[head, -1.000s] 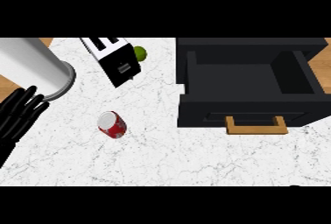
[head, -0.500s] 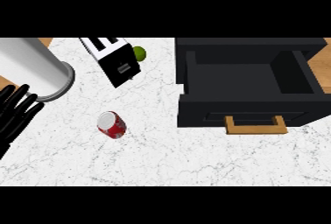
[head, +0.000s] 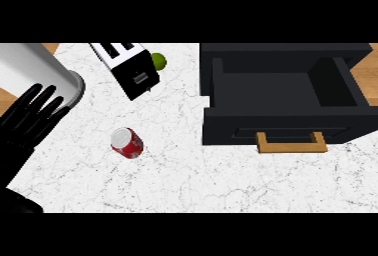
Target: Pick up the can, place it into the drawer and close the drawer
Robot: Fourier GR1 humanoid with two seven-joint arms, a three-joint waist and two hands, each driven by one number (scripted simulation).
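Observation:
The red can (head: 127, 143) stands upright on the white marble counter (head: 184, 180), left of centre. The black drawer (head: 284, 122) stands pulled open at the right, its inside bare and its wooden handle (head: 291, 143) facing the near edge. My left hand (head: 29, 117) shows at the left edge, open with straight spread fingers pointing up and to the right. It is well left of the can and does not touch it. My right hand shows nowhere.
A large grey cylinder (head: 33, 70) fills the top left corner, just behind my left hand's fingertips. A black and white toaster (head: 129, 70) stands at the back, with a green lime (head: 159, 61) beside it.
My left hand has come further into view from the left edge, moving right and up, a little closer to the can. The can and drawer have not moved.

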